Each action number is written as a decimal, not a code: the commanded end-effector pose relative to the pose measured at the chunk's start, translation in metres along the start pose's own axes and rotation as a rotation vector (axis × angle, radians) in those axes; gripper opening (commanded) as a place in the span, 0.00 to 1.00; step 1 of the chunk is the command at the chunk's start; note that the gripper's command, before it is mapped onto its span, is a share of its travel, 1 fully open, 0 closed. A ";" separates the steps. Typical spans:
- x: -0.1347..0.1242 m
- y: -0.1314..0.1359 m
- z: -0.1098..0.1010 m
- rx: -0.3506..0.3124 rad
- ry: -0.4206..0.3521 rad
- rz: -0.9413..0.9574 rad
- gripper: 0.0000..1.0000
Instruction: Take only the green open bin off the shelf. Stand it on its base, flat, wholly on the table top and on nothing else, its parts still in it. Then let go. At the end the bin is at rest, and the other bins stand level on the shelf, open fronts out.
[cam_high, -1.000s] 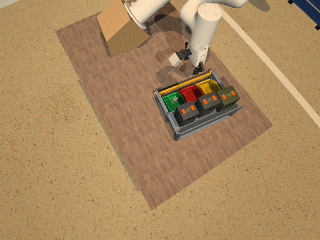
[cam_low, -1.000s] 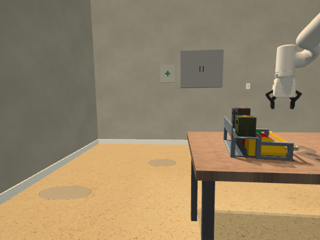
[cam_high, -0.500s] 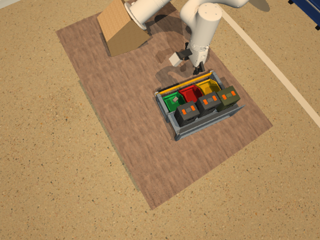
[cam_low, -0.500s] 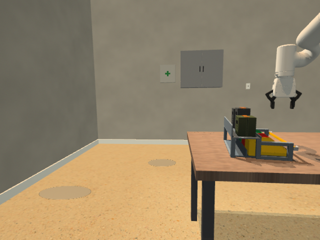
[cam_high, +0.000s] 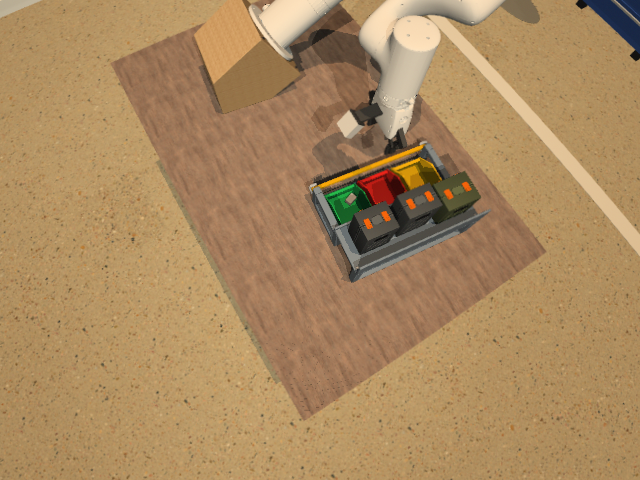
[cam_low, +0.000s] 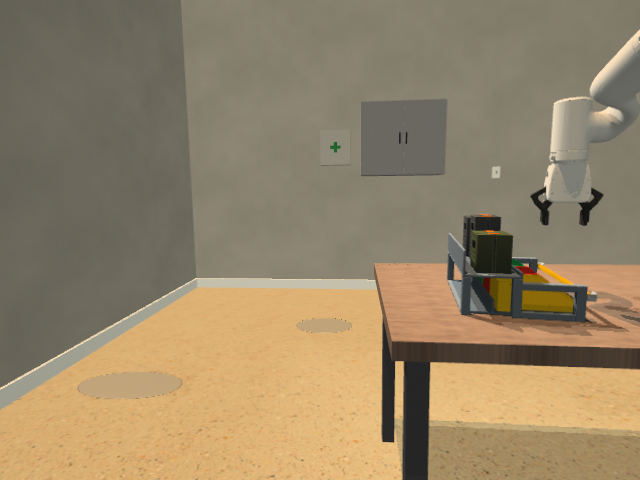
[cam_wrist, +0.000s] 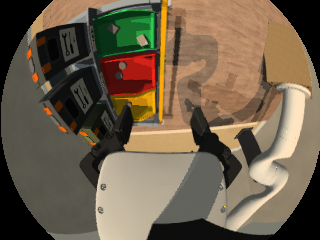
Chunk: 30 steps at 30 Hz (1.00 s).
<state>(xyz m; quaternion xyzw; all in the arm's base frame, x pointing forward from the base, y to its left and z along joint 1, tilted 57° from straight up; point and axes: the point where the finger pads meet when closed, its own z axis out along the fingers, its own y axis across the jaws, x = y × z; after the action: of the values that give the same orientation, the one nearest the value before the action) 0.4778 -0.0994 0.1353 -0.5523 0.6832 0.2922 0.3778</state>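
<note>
- Top view: We find the green open bin (cam_high: 338, 207) (cam_low: 516, 262) (cam_wrist: 125, 46) in one end bay of the shelf (cam_high: 324, 209) (cam_low: 516, 298) (cam_wrist: 92, 30), with the red bin (cam_high: 379, 187) (cam_low: 526, 270) (cam_wrist: 135, 75) beside it and the yellow bin (cam_high: 416, 174) (cam_low: 546, 300) (cam_wrist: 142, 106) at the shelf's other end. The black cases (cam_high: 374, 240) (cam_low: 485, 223) (cam_wrist: 62, 52) and the olive case (cam_high: 457, 198) (cam_low: 492, 253) (cam_wrist: 95, 125) stand on the shelf's upper level, behind the bins' open fronts; we judge that this favours an approach from the shelf's barred side.
- Exterior view: We see the gripper (cam_high: 383, 122) (cam_low: 564, 222) (cam_wrist: 162, 113) hanging above the shelf's barred side, fingers down and wide apart, holding nothing. Its height presumably lets it travel without brushing the bins. The yellow bar (cam_high: 369, 167) (cam_low: 555, 273) (cam_wrist: 163, 60) runs along that side, so we expect the green bin to need lifting over it before reaching the table top (cam_high: 258, 206) (cam_low: 423, 310) (cam_wrist: 225, 30) beyond the shelf.
- Wrist view: We note the gripper near the shelf's yellow-bin end, so it must first shift toward the green end. Loose parts (cam_high: 351, 198) (cam_wrist: 142, 40) lie in the green bin; we would keep it level to retain them.

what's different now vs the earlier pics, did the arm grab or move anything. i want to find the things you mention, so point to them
The black-fingered hand (cam_high: 385, 121) (cam_low: 564, 219) (cam_wrist: 162, 113) has come down a little, fingers wide open as before. Nothing was taken hold of or let go. The green open bin (cam_high: 343, 206) (cam_low: 516, 262) (cam_wrist: 130, 25) stayed on the grey metal shelf (cam_high: 324, 211) (cam_low: 516, 297) (cam_wrist: 163, 60), as did the red (cam_high: 379, 187) (cam_low: 526, 270) (cam_wrist: 132, 82) and yellow (cam_high: 416, 175) (cam_low: 547, 300) (cam_wrist: 140, 111) ones.
</note>
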 end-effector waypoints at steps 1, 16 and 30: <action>0.000 -0.001 0.034 0.002 -0.001 -0.001 1.00; 0.000 -0.001 0.069 0.002 -0.001 -0.001 1.00; 0.000 -0.001 0.075 0.002 -0.001 -0.001 1.00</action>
<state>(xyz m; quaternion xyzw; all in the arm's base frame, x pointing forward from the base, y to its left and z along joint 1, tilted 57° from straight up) 0.4935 -0.0359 0.0931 -0.5521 0.6831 0.2922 0.3784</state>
